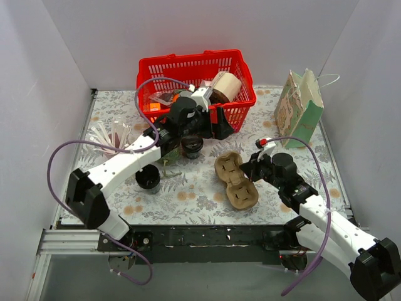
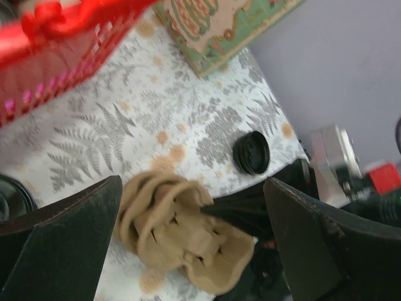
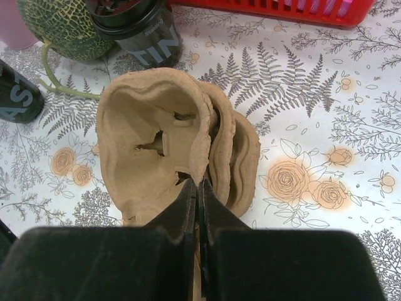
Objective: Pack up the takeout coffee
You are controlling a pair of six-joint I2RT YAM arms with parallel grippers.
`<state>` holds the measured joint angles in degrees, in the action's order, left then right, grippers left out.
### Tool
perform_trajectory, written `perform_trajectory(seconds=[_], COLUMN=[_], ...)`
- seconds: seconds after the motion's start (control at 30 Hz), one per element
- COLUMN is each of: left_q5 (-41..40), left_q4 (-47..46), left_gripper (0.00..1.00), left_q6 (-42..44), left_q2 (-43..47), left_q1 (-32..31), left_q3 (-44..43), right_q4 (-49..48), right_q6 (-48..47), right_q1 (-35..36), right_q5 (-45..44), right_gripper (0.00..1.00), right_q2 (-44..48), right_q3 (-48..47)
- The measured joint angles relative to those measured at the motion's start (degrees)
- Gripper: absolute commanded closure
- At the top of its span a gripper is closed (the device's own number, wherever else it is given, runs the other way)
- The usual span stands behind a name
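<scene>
A brown cardboard cup carrier [image 1: 236,180] lies on the floral tablecloth, tipped up on one side [image 3: 156,138]. My right gripper [image 1: 249,168] is shut on the carrier's near rim [image 3: 200,183]. Above the carrier, in front of the basket, my left gripper [image 1: 210,125] hangs wide open and holds nothing; in its wrist view the carrier [image 2: 182,232] lies between the two fingers [image 2: 193,188]. One black coffee cup [image 1: 192,146] stands just left of the carrier [image 3: 147,31]. Another black cup [image 1: 148,179] stands further left. A black lid [image 2: 252,152] lies on the cloth.
A red basket [image 1: 241,100] with a brown paper cup [image 1: 225,86] and other items stands at the back. A green patterned paper bag [image 1: 299,106] stands at the back right. A green melon [image 3: 62,31] lies beside the black cup, and a pink cup of white straws stands at the left.
</scene>
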<state>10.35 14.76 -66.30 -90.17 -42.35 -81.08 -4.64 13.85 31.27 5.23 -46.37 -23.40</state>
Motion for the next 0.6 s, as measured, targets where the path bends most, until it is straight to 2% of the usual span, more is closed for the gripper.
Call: perform_trajectory(seconds=[0.07,0.13,0.17,0.3,0.37,0.4,0.6], left_q5=[0.8,0.8,0.7,-0.7,-1.5,-1.8,-3.2], left_q4=[-2.5,-3.8,-4.2,-5.2,-6.4,-6.6,-9.5], left_gripper=[0.02,0.06,0.11,0.23,0.28,0.35,0.35], left_q6=[-2.6,-6.0,-7.8,-14.3,-17.4,-18.6,-25.4], left_q2=[4.9,10.5,13.2,20.2,22.1,22.4,18.9], left_q1=[-0.1,-0.4,-0.4,-0.6,-0.7,-0.7,-0.7], left_q3=[6.3,14.2,17.9,28.5,32.1,33.1,35.6], right_q4=[-0.5,-1.2,-1.4,-1.6,-1.6,-1.6,-2.3], right_q6=[0.0,0.2,0.3,1.0,1.4,1.5,3.0], right_q1=[-0.3,-0.5,-0.6,-1.3,-1.4,-1.5,-1.8], right_q5=[0.7,1.1,1.2,1.4,1.4,1.6,2.9], right_gripper=[0.99,0.99,0.99,0.99,0.99,0.99,0.99], right_q2=[1.2,2.6,3.0,3.6,3.6,3.6,3.6], right_q3=[0.7,1.7,2.0,2.6,2.6,2.6,2.6])
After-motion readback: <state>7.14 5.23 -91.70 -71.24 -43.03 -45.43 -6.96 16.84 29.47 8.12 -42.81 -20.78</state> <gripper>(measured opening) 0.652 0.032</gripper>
